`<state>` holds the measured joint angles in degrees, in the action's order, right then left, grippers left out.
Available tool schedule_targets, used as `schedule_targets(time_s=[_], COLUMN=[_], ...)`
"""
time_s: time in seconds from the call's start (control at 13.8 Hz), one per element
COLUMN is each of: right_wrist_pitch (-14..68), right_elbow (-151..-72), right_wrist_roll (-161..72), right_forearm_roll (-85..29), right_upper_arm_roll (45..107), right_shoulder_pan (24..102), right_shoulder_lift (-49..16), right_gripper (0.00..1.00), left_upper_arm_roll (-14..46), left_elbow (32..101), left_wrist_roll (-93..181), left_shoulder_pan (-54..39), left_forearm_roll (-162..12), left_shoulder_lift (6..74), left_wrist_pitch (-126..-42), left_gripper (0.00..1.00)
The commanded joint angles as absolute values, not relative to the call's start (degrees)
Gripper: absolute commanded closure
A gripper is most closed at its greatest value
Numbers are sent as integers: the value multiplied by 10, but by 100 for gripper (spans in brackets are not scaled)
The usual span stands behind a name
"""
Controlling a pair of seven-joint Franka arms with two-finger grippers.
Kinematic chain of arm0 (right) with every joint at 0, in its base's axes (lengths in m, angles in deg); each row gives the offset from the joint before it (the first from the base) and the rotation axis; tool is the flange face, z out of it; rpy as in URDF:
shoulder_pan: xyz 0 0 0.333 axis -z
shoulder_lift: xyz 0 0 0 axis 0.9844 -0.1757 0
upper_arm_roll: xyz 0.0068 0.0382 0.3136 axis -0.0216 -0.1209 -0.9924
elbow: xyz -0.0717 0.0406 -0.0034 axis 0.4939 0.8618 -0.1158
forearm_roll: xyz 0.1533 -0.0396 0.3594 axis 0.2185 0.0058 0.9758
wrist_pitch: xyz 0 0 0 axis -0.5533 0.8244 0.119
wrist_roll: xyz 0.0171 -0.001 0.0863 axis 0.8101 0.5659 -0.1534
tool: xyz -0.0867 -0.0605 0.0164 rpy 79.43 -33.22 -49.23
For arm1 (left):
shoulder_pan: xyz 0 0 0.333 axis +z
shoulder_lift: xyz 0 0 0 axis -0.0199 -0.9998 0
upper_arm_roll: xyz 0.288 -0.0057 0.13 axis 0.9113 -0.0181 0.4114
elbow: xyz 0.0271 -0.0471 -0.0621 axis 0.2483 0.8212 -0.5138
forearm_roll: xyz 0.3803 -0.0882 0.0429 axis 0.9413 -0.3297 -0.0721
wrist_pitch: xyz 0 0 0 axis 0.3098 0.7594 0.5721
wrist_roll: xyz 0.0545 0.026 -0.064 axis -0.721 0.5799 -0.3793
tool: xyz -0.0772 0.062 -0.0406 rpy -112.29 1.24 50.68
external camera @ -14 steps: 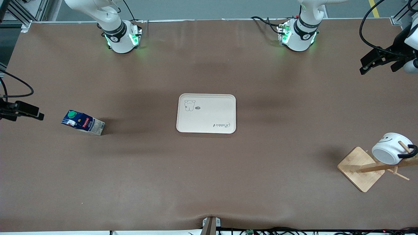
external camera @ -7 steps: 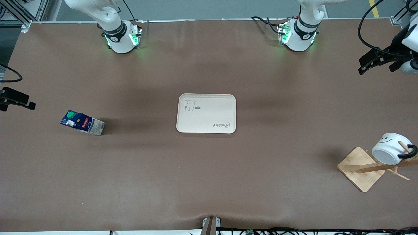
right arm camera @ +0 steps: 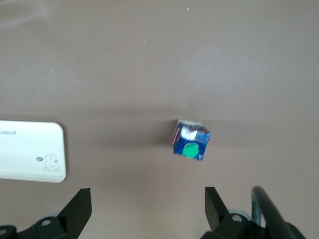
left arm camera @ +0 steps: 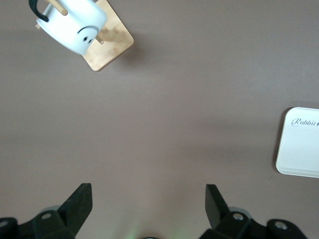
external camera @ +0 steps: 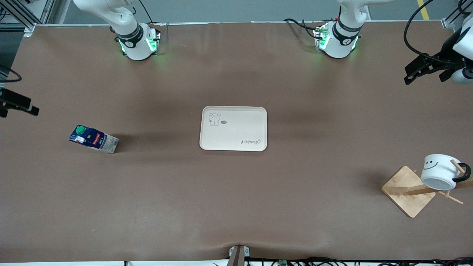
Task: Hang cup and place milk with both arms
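Note:
The cup [external camera: 439,171], a white mug with a smiley face, hangs by its black handle on a peg of a wooden rack [external camera: 408,190] toward the left arm's end, near the front camera. It also shows in the left wrist view [left arm camera: 75,25]. The milk [external camera: 93,138] stands on the table toward the right arm's end and shows from above in the right wrist view [right arm camera: 191,140]. My left gripper [external camera: 415,72] is open and empty in the air, apart from the cup [left arm camera: 148,191]. My right gripper [external camera: 22,105] is open and empty over the table edge [right arm camera: 148,195], apart from the milk.
A cream tray [external camera: 233,128] with a small bear drawing lies at the table's middle, with nothing on it. It shows in part in both wrist views, left [left arm camera: 301,144] and right [right arm camera: 30,152]. Black cables hang at both ends of the table.
My right gripper has drawn away from the milk toward the robots' side. The cup has swung on its peg and now hangs more upright. My left gripper has barely shifted.

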<state>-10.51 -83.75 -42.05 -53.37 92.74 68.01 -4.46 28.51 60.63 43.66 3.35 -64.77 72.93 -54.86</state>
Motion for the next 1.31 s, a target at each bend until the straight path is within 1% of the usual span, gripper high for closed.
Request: schedule_targets(time_s=[0.0,0.07,0.29,0.36,0.44,0.65,1.23], right_wrist_pitch=[-111,-95,-16,2,11,24,16], right_elbow=[-853,-873,-1003,-1038,-1051,-1040,-1031], right_wrist_roll=[-469,-472,-467,-467,-463,-428,-433], right_forearm_roll=[-589,-608,-614,-614,-614,-614,-622], right_upper_arm_roll=[790,761,759,757,758,761,761], right_shoulder_pan=[777,792,789,788,791,794,797], right_shoulder_lift=[-6,8,92,116,121,118,114], right_gripper=[0,0,0,0,0,0,0], left_upper_arm_roll=[286,286,286,286,286,286,286], left_elbow=[612,612,611,611,610,610,597], left_wrist_roll=[444,444,444,444,444,444,444], left_shoulder_pan=[32,33,33,33,33,33,35], left_forearm_roll=[-654,-654,-654,-655,-655,-655,-656], left_shoulder_lift=[740,741,741,741,741,740,733], left_wrist_pitch=[-550,-550,-550,-550,-550,-550,-550], left_gripper=[0,0,0,0,0,0,0])
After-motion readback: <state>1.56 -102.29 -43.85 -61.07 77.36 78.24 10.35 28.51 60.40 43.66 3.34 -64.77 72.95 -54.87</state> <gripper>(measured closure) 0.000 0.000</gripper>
